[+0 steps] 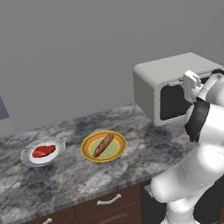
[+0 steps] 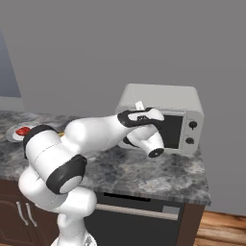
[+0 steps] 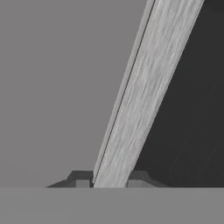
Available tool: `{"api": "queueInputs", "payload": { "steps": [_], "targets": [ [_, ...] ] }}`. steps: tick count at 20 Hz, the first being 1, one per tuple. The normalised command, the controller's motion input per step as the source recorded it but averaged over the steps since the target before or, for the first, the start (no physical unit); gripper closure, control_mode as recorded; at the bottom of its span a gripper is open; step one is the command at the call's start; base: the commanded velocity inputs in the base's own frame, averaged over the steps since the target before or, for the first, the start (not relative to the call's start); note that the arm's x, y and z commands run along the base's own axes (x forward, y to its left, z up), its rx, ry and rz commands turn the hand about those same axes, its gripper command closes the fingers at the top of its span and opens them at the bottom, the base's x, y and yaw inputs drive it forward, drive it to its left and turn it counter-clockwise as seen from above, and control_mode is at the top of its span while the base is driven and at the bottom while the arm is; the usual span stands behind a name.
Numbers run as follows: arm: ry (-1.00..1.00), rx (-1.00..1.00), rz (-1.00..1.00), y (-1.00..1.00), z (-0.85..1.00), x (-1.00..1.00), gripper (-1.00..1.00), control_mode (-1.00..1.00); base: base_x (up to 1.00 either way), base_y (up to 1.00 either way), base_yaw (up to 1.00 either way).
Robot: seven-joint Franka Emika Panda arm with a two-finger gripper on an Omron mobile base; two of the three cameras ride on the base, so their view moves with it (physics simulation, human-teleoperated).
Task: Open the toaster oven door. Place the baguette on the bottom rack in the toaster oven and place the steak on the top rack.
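The light-grey toaster oven [image 1: 151, 86] stands at the counter's right end with its door [image 1: 173, 100] closed, so both racks are hidden. In the hand view the door's silver bar handle [image 3: 144, 96] runs up between my fingertips. My gripper [image 3: 109, 180] is shut on it, one dark tip pressed to each side. The oven [image 2: 163, 98] and its dark glass door [image 2: 174, 130] also show from the right, with my hand at the door's upper left. The baguette [image 1: 103, 144] lies on a yellow-rimmed green plate [image 1: 118, 152]. The red steak [image 1: 44, 151] rests on a white plate [image 1: 29, 159].
The dark marble counter [image 1: 68, 180] has wooden drawers below and its front edge close to my base. A grey wall runs behind it. Two black knobs [image 2: 192, 132] sit right of the oven door. The steak plate [image 2: 10, 134] lies at the far left in the right base view.
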Motion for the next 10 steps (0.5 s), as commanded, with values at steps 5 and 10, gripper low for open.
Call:
{"api": "queueInputs", "payload": {
  "steps": [5, 10],
  "targets": [
    [0.23, 0.00, -0.03, -0.40, 0.09, -0.48, 1.00, -1.00, 0.00, 0.00, 0.00],
    [0.22, 0.00, -0.06, -0.37, 0.00, -0.62, 1.00, -1.00, 0.00, 0.00, 0.00]
  ]
}}
